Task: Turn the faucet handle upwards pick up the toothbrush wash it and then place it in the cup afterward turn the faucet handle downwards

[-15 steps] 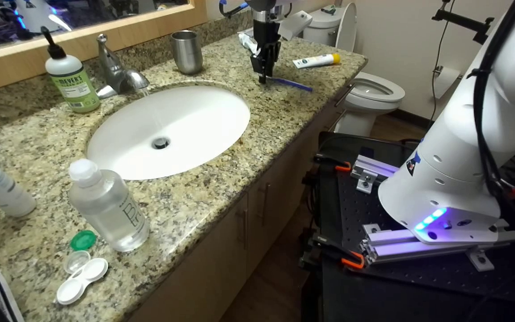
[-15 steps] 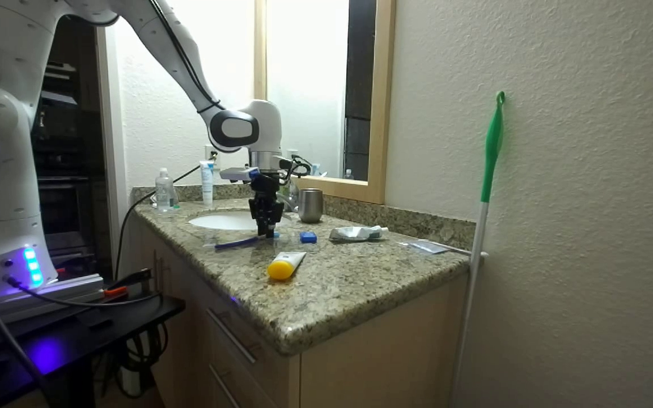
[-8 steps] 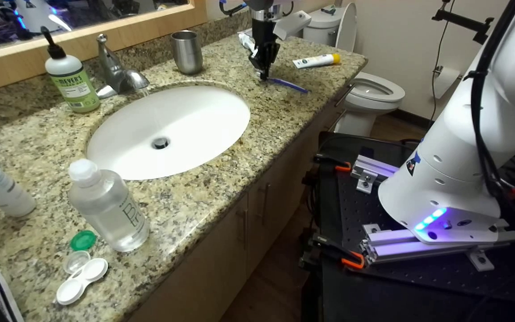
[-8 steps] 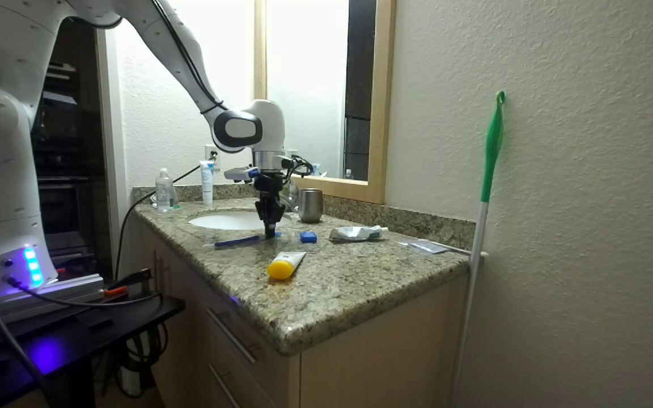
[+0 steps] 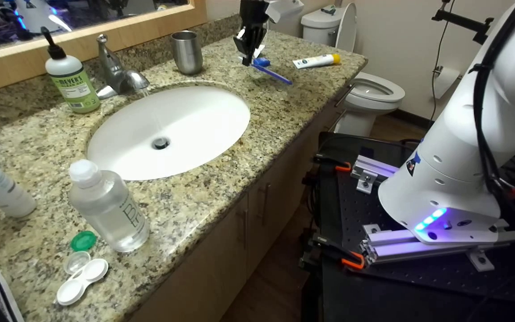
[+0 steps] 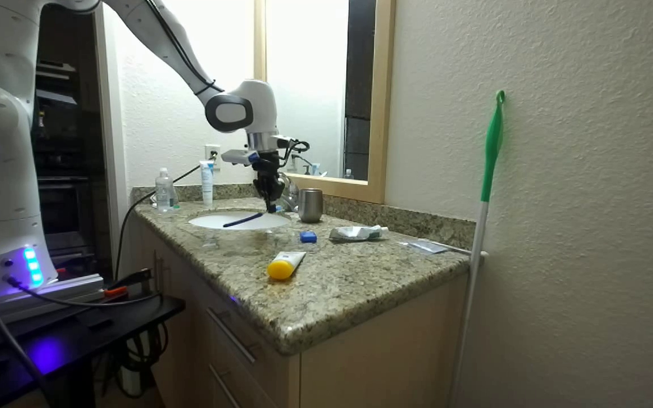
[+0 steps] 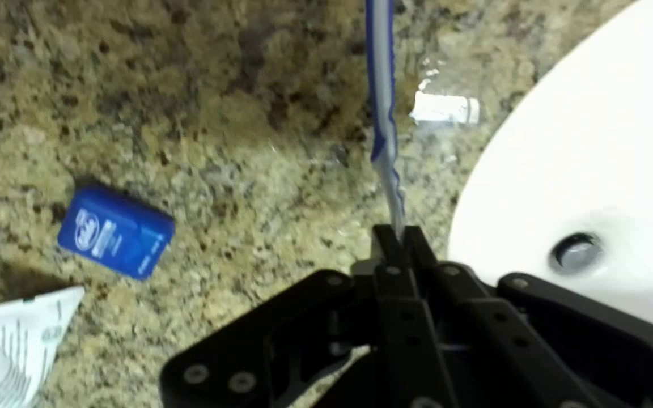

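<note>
My gripper [image 7: 398, 231] is shut on the toothbrush [image 7: 382, 73], a slim blue and clear piece whose handle sticks out beyond the fingertips in the wrist view. In both exterior views the toothbrush [image 5: 272, 74] hangs above the counter, slanting down from the gripper [image 5: 247, 61]; its head end is largely hidden by the fingers. A thin stream of water falls from the chrome faucet [image 5: 121, 78] into the sink, and the faucet handle [image 5: 102, 40] rises at its top. The grey metal cup [image 5: 187, 52] stands upright between the faucet and the gripper, with its mouth up.
The white sink [image 5: 195, 120] is sunk in the granite counter [image 5: 221, 179]. Near the gripper lie a blue box [image 7: 115, 231], a crumpled white tube [image 6: 357, 233] and a yellow-capped tube [image 5: 316, 61]. A green soap bottle [image 5: 73, 85] and a clear bottle [image 5: 110, 210] flank the sink.
My gripper has closed on the toothbrush and risen off the counter with it. The blue box behind now shows in an exterior view where the gripper hid it before.
</note>
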Robot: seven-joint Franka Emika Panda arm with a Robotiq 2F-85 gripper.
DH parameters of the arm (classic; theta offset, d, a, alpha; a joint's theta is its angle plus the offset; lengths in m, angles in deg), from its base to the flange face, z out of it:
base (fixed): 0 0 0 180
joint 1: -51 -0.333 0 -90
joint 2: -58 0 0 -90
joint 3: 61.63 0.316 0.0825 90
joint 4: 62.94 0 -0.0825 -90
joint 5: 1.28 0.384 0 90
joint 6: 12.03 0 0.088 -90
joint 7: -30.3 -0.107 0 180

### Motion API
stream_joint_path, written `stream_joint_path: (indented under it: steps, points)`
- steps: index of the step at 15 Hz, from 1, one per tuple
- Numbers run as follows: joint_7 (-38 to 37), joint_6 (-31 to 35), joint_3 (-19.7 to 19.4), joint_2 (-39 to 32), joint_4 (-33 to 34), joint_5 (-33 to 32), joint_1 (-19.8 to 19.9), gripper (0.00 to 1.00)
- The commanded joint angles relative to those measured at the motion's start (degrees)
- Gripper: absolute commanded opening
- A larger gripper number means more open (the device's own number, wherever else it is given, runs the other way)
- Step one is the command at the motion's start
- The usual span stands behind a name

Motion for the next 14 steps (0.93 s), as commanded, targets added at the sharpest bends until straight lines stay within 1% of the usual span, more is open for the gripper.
stream_joint_path:
  steps: [1, 3, 4, 6, 7, 8, 9, 10, 11, 12, 13, 14]
  points:
    - [4.80, 6.37, -0.14, 13.60, -9.94, 1.75, -2.34, 0.01]
    - [7.27, 9.98, -1.32, 18.77, -12.98, 3.05, -4.92, 0.01]
    - [9.62, 12.02, 0.27, 20.81, -14.33, 5.29, -4.33, 0.01]
    - [14.88, 14.99, -1.36, 26.10, -17.10, 10.79, -7.85, 0.01]
    - [17.56, 15.41, -2.48, 29.44, -18.34, 13.66, -9.61, 0.01]
    - [20.36, 12.67, -4.49, 32.72, -18.17, 18.07, -12.31, 0.01]
    - [19.90, 5.10, -5.10, 33.81, -17.10, 17.60, -11.88, 0.01]
    - [18.57, -0.43, -4.31, 33.79, -16.78, 14.09, -9.80, 0.01]
    - [16.93, -3.81, -8.21, 35.12, -17.38, 10.52, -13.02, 0.01]
    - [15.43, 1.57, -7.38, 32.94, -15.62, 11.30, -13.70, 0.05]
    - [15.47, -1.67, -8.37, 34.09, -15.83, 10.12, -13.85, 0.05]
    - [15.61, -2.80, -9.12, 34.73, -16.13, 9.67, -14.08, 0.05]
